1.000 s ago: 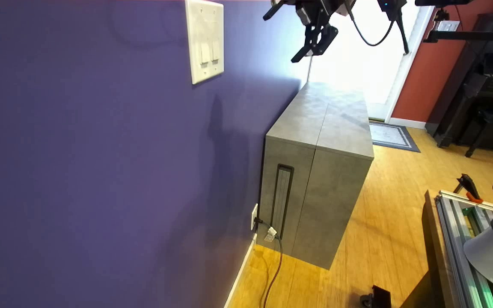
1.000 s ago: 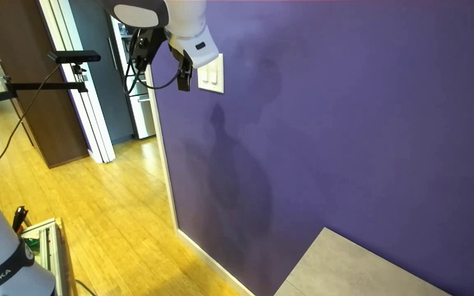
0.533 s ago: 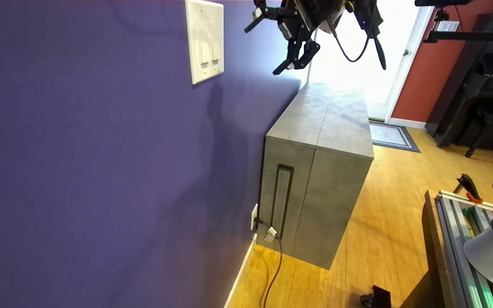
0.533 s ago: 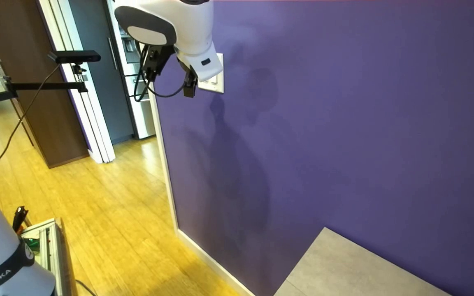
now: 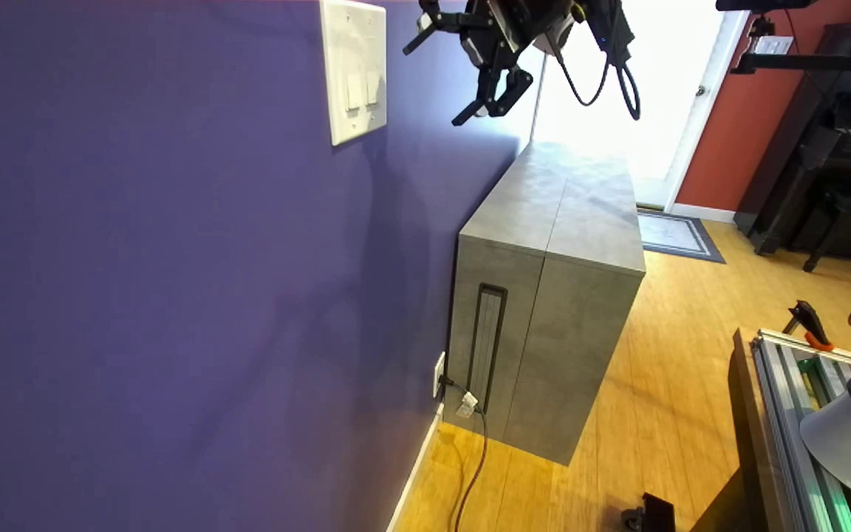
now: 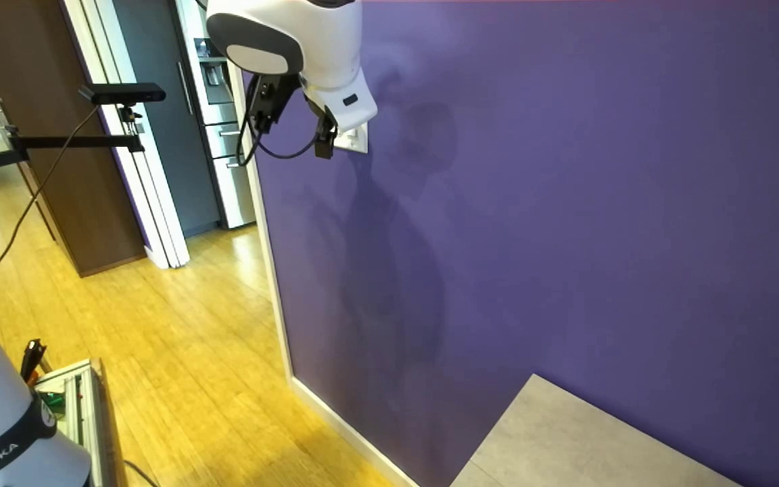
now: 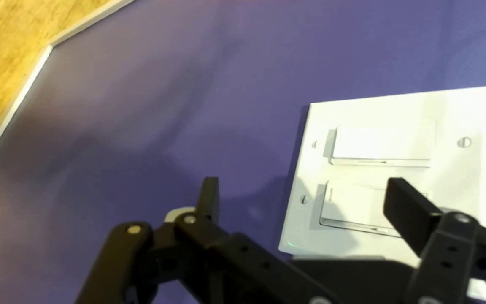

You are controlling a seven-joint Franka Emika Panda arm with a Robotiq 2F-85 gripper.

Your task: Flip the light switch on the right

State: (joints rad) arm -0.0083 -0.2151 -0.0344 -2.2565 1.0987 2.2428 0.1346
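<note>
The light switch (image 7: 359, 207) is a wide pale paddle, the lower one in the wrist view, where the wall appears turned on its side. It is the right-hand one (image 5: 372, 87) in an exterior view. The left-hand paddle (image 7: 382, 143) sits beside it on the white wall plate (image 7: 471, 109). My gripper (image 7: 303, 181) is open and empty; one finger overlaps the light switch in the wrist view, the other is over purple wall. In an exterior view the gripper (image 5: 431, 87) is apart from the plate. The hand hides most of the plate (image 6: 359, 141) in an exterior view.
A grey cabinet (image 5: 551, 207) stands against the purple wall (image 6: 565, 203) below. An outlet with a plugged-in cable (image 5: 440, 377) is low on that wall. A camera (image 6: 122, 93) on a bar stands off to the side. Cables (image 5: 580, 81) hang from my wrist.
My gripper has moved left toward the plate and lower in an exterior view. In an exterior view the hand has moved right and down and covers more of the plate. The fingers stay open.
</note>
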